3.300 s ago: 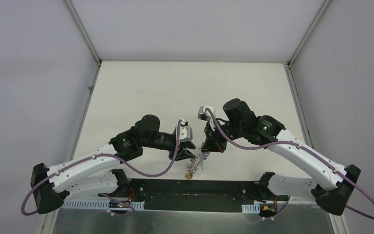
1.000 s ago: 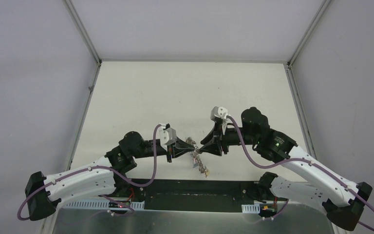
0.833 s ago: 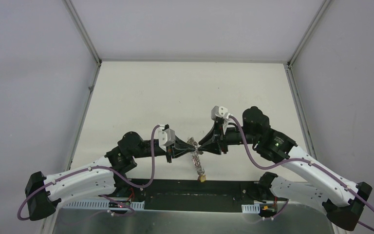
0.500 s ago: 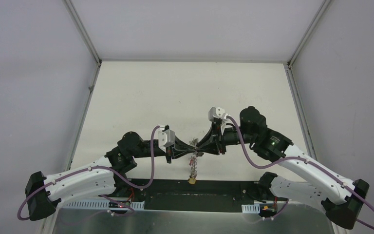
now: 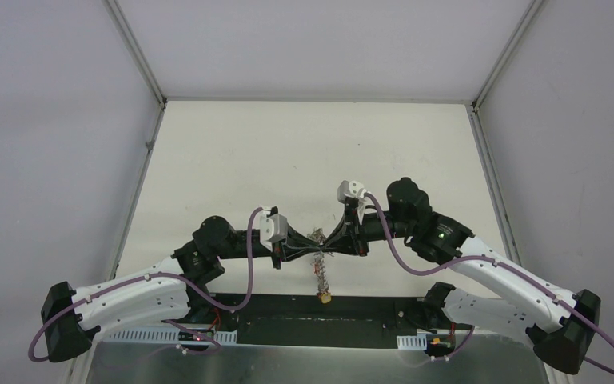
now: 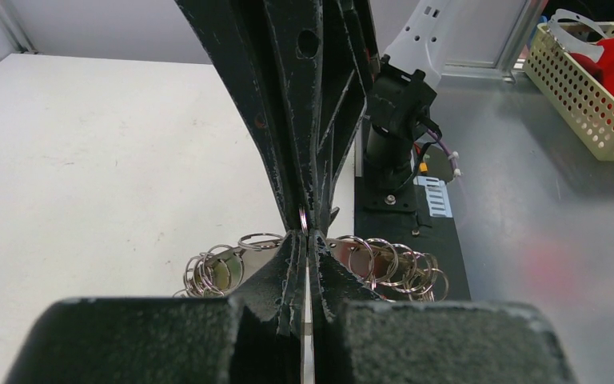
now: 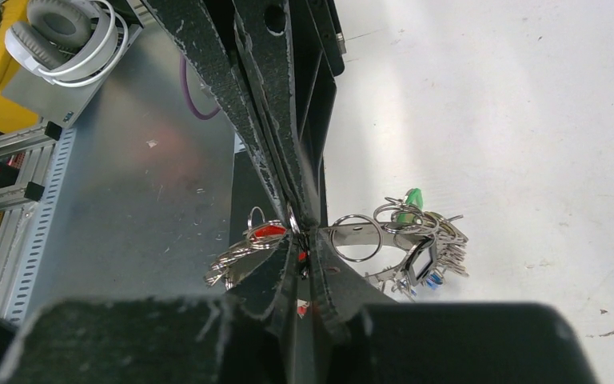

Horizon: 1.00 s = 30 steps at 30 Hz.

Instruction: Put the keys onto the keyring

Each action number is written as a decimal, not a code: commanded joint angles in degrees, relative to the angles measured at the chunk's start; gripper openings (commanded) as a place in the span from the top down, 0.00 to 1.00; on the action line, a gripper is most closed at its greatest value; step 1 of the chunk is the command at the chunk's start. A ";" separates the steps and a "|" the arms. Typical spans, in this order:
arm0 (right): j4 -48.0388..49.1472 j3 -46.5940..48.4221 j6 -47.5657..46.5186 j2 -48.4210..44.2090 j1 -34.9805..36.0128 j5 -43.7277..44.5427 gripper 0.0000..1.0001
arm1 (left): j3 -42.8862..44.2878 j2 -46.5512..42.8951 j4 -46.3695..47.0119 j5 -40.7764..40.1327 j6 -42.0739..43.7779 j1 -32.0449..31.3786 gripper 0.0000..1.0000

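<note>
My two grippers meet tip to tip above the table's near edge. The left gripper [image 5: 310,250] is shut on the flat band of the keyring [image 5: 318,238], seen edge-on between its pads in the left wrist view [image 6: 304,236]. The keyring's many small rings [image 6: 216,268] fan out on both sides, and a string of keys [image 5: 320,276] hangs straight down. The right gripper [image 5: 329,242] is shut on a red-headed key [image 7: 300,256], pressed against the ring in the right wrist view [image 7: 304,240]. Red [image 7: 268,232], green [image 7: 410,198] and blue [image 7: 436,276] tags show. The black key cannot be made out.
The black base plate [image 5: 320,308] and metal bench lie just below the hanging keys. A yellow basket [image 6: 592,88] stands off the table to the side. White headphones [image 7: 64,32] lie on a yellow box. The white table [image 5: 304,152] stretches behind the grippers.
The grippers have moved into a tip-to-tip hold. Over the last second the right gripper moved slightly left, and the hanging keys swung from slanting right to straight down.
</note>
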 commanded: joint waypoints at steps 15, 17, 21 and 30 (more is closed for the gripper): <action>-1.96 2.48 -0.69 -0.07 -0.02 1.43 1.00 | 4.61 -4.76 -3.79 -1.64 2.82 -0.35 0.79; -5.44 4.76 -1.99 1.37 -0.03 1.70 1.00 | 5.90 -5.47 -8.78 -2.68 5.11 -0.39 0.68; -14.48 10.01 -4.38 5.04 0.02 3.06 1.00 | 9.95 -4.69 -18.55 -3.73 8.72 -0.41 0.58; -32.47 21.88 -6.28 13.94 -0.03 6.52 1.00 | 17.16 3.28 -29.56 -1.36 12.05 -0.42 0.53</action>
